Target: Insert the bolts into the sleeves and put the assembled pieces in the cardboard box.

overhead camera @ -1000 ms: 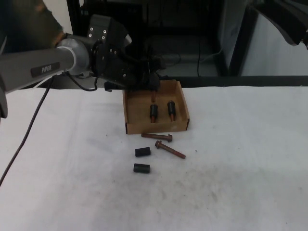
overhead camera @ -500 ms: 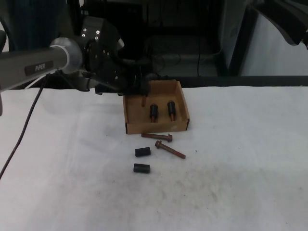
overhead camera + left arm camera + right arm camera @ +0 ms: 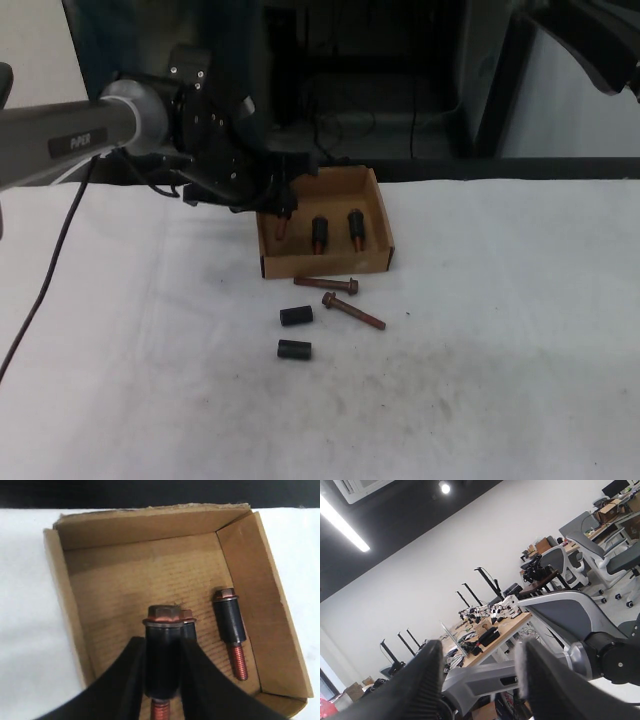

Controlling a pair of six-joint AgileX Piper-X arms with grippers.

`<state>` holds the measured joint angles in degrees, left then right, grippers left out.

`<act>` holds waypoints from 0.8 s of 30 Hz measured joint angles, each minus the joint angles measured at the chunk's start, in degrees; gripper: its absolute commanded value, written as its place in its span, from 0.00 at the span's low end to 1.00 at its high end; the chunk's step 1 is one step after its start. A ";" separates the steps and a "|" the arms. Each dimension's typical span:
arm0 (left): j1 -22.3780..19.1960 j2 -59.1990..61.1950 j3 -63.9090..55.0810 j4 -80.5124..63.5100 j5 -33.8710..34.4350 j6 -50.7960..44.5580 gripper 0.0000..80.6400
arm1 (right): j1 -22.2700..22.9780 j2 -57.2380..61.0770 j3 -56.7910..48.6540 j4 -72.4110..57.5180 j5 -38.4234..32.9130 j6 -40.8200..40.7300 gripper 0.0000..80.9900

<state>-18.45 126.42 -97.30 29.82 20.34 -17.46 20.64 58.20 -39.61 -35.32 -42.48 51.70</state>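
Note:
My left gripper [image 3: 283,212] hangs over the left part of the cardboard box [image 3: 372,262], shut on an assembled piece [image 3: 163,652]: a black sleeve with a copper bolt head on top. Two more assembled pieces [image 3: 320,233] [image 3: 356,228] lie inside the box; in the left wrist view one [image 3: 230,626] lies free and the other is mostly hidden behind the held piece. In front of the box lie two loose bolts [image 3: 327,284] [image 3: 354,312] and two black sleeves [image 3: 296,316] [image 3: 294,350]. My right gripper [image 3: 480,680] is open, raised off the bench and facing the room.
The bench is covered with a white cloth [image 3: 480,380], with free room right and left of the parts. A black cable [image 3: 55,270] trails over the left side. Dark frames and a black rail [image 3: 500,168] stand behind the bench's far edge.
The left arm has swung left and come down with the assembled piece, from above the box's back wall to low over the box's left part.

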 measured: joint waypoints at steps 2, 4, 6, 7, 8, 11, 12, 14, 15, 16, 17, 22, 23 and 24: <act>0.00 0.00 0.56 0.00 -0.66 0.20 0.23 | 0.00 0.00 0.00 0.00 0.00 0.33 0.58; 0.00 0.08 0.68 0.11 -0.97 0.53 0.26 | 0.00 0.00 0.00 0.00 0.00 0.74 0.58; 0.00 0.08 0.68 -0.21 -0.97 0.84 0.26 | 0.00 0.00 0.00 0.00 0.00 0.87 0.58; 0.00 0.30 0.68 -0.18 -0.97 0.82 0.26 | 0.00 0.00 0.00 0.00 0.00 0.87 0.58; 0.00 0.49 0.68 -0.33 -0.97 0.82 0.26 | 0.00 0.00 0.00 0.00 -0.10 1.05 0.58; 0.00 1.01 0.68 -0.91 -0.05 0.82 0.26 | 0.00 0.00 0.00 0.00 -0.06 1.04 0.58; 0.00 1.00 0.68 -1.03 0.12 0.82 0.26 | 0.00 0.00 0.00 0.00 -0.06 1.04 0.58; 0.00 1.10 0.68 -1.32 0.34 0.82 0.29 | 0.00 0.00 0.00 0.00 -0.06 1.04 0.58; 0.00 1.10 0.68 -1.42 0.32 0.82 0.31 | 0.00 0.00 0.00 0.00 -0.06 1.04 0.58; 0.00 1.10 0.68 -1.45 0.32 0.82 0.34 | 0.00 0.00 0.00 0.00 -0.06 1.04 0.58; 0.00 1.10 0.68 -1.51 0.32 0.82 0.37 | 0.00 0.00 0.00 0.00 -0.06 1.04 0.58; 0.00 1.10 0.68 -1.98 0.60 0.82 0.48 | 0.00 0.00 0.00 0.00 -0.06 1.04 0.58; 0.00 1.10 0.68 -1.97 0.72 0.82 0.48 | 0.00 0.00 0.00 0.00 -0.06 1.04 0.58; 0.00 1.10 0.68 -2.08 0.80 0.82 0.48 | 0.00 0.00 0.00 0.00 -0.06 1.04 0.58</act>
<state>-18.45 127.51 -96.62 27.75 21.14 -16.64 20.64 58.20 -39.61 -35.32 -42.54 52.74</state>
